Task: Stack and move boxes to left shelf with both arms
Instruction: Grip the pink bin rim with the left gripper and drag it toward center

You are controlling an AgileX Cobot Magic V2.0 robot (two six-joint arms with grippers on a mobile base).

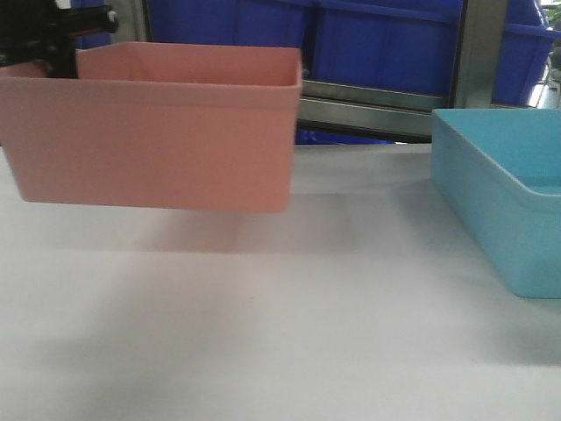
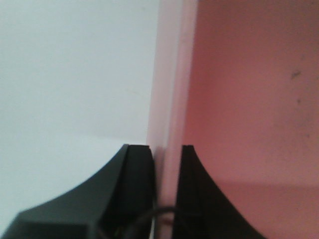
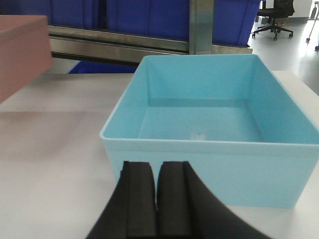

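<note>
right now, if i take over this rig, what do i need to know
The left gripper is shut on the pink bin, one finger inside its wall and one outside. The bin looks lifted off the white table.
The right gripper is shut and empty, just short of the blue bin.
The blue bin sits empty on the table, to the right of the pink one.
Done: pink bin picked up.
Left: stack the two bins, then carry them with both arms to the left shelf, which is not clearly in view.
</note>
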